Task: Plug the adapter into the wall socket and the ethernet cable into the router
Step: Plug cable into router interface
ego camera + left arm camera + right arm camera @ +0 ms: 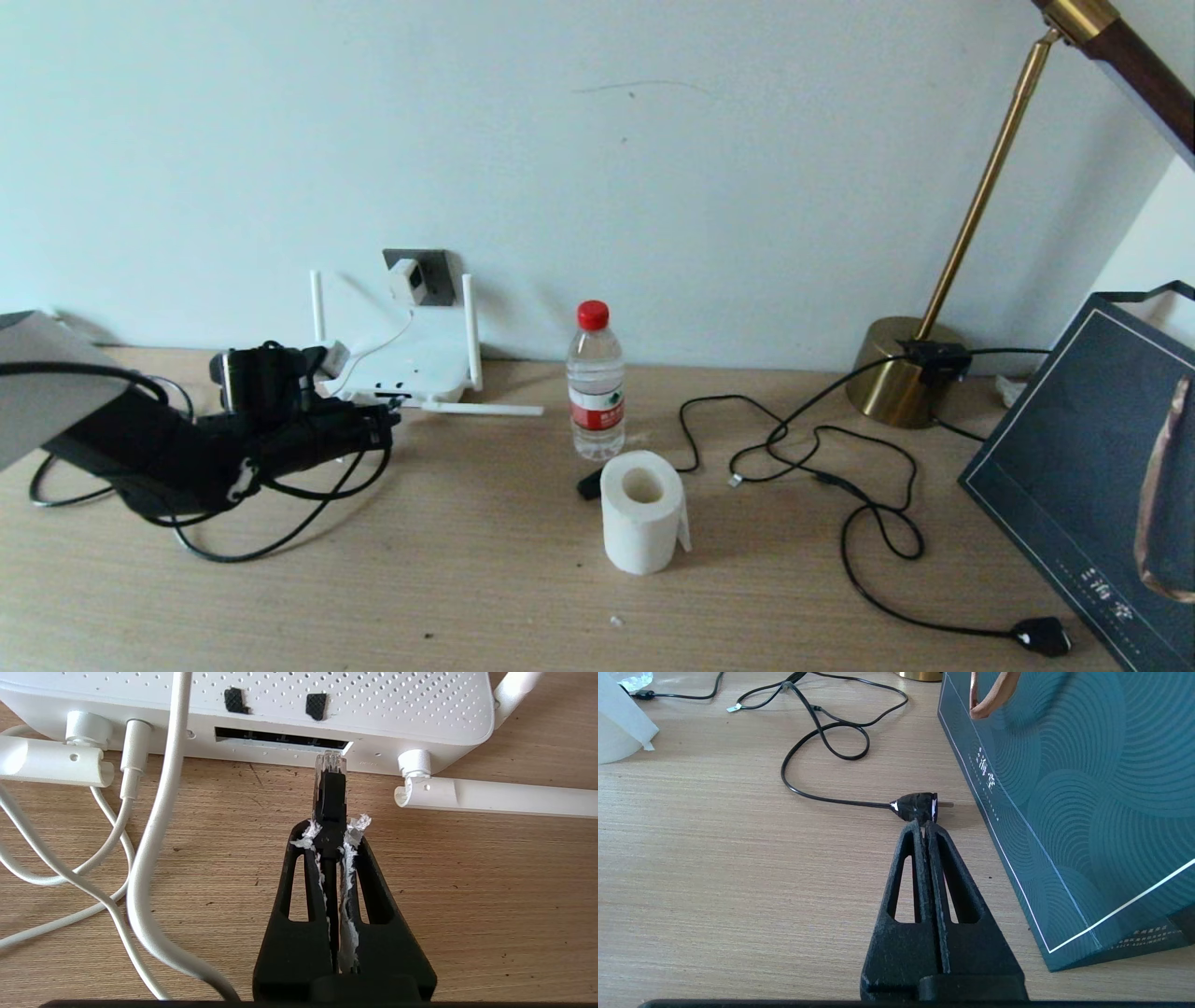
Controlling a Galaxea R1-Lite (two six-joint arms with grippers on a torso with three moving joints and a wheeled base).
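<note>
We are pinching the cable (330,788) in our closed left gripper (331,828), plug tip at the router (327,700) port (right gripper (925,828) closed, empty); slight misalignment risks jamming.

A light wooden table with a fine straight grain (485,579) stands against a pale wall. On it, at the left rear, lies the flat white router with stick antennas (411,369), one antenna flat on the wood. Near the middle stand a clear plastic water bottle with a red cap (596,383) and, just in front, a white toilet paper roll (642,511). To the right lie a looping thin black lamp cord with a black plug (1041,637), a round brass lamp base (896,373) and a dark teal paper gift bag (1102,467).
</note>
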